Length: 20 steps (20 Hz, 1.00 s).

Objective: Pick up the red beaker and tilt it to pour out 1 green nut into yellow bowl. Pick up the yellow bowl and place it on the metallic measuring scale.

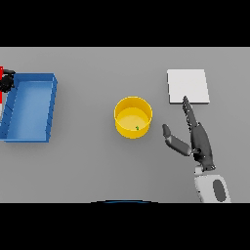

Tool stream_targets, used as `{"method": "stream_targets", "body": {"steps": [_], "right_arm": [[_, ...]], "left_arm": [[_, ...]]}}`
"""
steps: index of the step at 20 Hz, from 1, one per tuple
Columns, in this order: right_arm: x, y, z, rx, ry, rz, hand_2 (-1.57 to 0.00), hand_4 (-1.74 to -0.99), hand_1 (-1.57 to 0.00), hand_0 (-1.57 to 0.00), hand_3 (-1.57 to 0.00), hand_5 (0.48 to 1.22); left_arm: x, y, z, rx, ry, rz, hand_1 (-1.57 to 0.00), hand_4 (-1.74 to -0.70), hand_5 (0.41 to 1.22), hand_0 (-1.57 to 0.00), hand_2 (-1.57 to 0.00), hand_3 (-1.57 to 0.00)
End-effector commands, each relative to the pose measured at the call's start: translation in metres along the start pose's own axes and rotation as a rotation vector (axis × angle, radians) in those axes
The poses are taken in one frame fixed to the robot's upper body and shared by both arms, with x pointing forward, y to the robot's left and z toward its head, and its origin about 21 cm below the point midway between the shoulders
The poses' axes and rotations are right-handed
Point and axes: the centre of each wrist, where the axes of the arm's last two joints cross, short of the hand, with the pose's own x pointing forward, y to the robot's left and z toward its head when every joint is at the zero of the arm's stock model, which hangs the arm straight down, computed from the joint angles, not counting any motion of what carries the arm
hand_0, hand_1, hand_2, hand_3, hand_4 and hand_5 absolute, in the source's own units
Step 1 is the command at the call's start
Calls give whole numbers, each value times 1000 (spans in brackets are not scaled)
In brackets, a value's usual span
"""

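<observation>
The yellow bowl (133,117) stands at the table's middle with a small green nut (137,128) inside it. To its right my right hand (195,136) is open, fingers straight and pointing up, thumb spread toward the bowl without touching it. The fingertips reach the lower edge of the light metallic scale (188,86) at the upper right. At the far left edge my left hand (7,80) shows as a dark shape against the red beaker (1,85), of which only a sliver is visible; its grip cannot be made out.
A blue rectangular bin (29,107) lies at the left, right beside the red beaker and the left hand. Grey table surface lies between the bin and the bowl.
</observation>
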Motion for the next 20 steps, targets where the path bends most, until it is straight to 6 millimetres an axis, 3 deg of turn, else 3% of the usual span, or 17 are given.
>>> {"method": "stream_targets", "body": {"steps": [1,3,4,6,7,8,10,12,14,17,20], "right_arm": [[-3,-1,2,2,12,-1,1,-1170,1,1,1,683],[-2,-3,4,1,8,-4,1,-1168,1,1,1,679],[-2,-4,3,0,8,-2,1,-1165,1,1,1,678],[0,0,-3,-4,16,4,1,-1163,1,1,1,671],[-3,2,1,3,15,4,1,-1159,1,1,1,669],[-3,1,3,4,6,8,1,-1161,1,1,1,669],[-3,-2,1,0,9,-2,1,-1156,1,1,1,673],[-2,-4,-1,4,-2,10,1,-1147,1,1,1,680],[-1,-7,0,6,-6,3,1,-1148,1,1,1,688],[-1,-2,3,13,1,11,1,-1164,1,1,1,688],[2,1,3,11,11,20,1,-1178,1,1,1,679]], "left_arm": [[-3,2,3,-17,9,-1,-1571,-1741,1076,-1571,-1571,-1384],[-10,0,9,-69,33,-10,-1571,-1735,955,-1571,-1571,-1366],[-8,1,13,-103,32,-33,-1571,-1661,888,-1571,-1571,-1407],[-7,6,17,-164,-30,-90,-1545,-1311,774,-1571,-1489,-1238],[-6,7,21,-203,-70,-118,-1380,-1155,740,-1495,-1311,-1098],[-12,13,20,-256,-88,-119,-1104,-1031,714,-1253,-1049,-884],[-13,15,24,-327,-90,-126,-706,-870,682,-802,-671,-565],[-14,18,23,-332,-89,-197,-452,-785,656,-513,-429,-361],[-17,18,19,-320,-81,-239,-289,-750,647,-328,-274,-231],[-22,9,16,-300,-100,-239,-147,-724,647,-167,-140,-118],[-16,5,17,-257,-124,-231,-75,-705,653,-85,-71,-60]]}}
